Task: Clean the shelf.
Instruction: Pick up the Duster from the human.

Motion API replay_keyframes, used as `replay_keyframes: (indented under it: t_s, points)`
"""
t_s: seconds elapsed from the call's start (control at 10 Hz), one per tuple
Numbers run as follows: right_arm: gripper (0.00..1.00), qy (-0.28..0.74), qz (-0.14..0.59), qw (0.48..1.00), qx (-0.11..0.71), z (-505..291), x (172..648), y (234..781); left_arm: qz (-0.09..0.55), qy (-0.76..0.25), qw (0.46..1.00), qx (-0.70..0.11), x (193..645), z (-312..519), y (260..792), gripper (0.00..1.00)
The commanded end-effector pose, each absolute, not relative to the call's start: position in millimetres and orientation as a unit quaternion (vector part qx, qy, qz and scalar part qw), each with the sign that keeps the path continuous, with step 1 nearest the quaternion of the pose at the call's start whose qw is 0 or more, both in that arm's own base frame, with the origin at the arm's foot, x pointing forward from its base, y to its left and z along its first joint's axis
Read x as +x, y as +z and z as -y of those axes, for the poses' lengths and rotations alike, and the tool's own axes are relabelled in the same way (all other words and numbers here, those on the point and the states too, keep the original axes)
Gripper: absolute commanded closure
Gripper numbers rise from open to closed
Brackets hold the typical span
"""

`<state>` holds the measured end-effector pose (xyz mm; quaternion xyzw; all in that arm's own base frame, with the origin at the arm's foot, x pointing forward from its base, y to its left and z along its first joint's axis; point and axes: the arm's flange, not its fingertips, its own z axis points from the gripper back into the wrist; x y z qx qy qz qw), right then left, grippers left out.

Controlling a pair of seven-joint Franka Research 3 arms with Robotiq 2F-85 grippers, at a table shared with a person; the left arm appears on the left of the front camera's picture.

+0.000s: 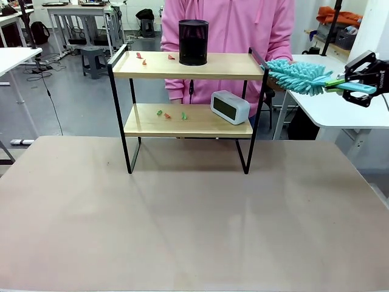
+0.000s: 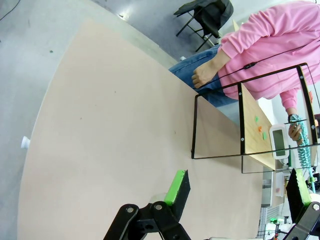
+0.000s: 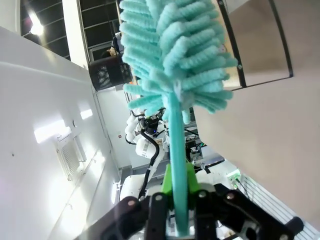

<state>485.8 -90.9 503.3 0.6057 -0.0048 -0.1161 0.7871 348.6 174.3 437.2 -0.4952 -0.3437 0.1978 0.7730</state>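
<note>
At the far middle of the tan table (image 1: 182, 231), one shelf (image 1: 188, 66), upright, with two wooden boards on a thin black frame. On the top board: one black cylinder (image 1: 193, 42) and three red scraps (image 1: 140, 56) toward the left end. On the lower board: one white clock (image 1: 230, 106) at the right end, plus three coloured bits (image 1: 167, 115), two green and one orange. Behind the shelf, one person (image 1: 225, 24) in a pink top. Just off the shelf's right end, level with the top board, one teal duster (image 1: 298, 76), its handle clamped in the closed right gripper (image 1: 357, 84). Above the table, well apart from the shelf, the left gripper (image 2: 237, 192), fingers spread wide.
</note>
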Motion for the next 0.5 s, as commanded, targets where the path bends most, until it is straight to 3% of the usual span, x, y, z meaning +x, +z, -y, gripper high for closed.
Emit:
replay_keyframes:
  t_s: [0.0,0.4]
  points:
    - [1.00,-0.110,0.010,0.795,0.597,92.7,488.1,502.1,0.342,0.199,0.769,-0.502,348.0,-174.0,439.8,0.00]
    - [1.00,-0.096,0.012,0.812,0.576,90.8,483.1,502.3,0.342,0.199,0.769,-0.502,348.0,-174.0,439.8,0.00]
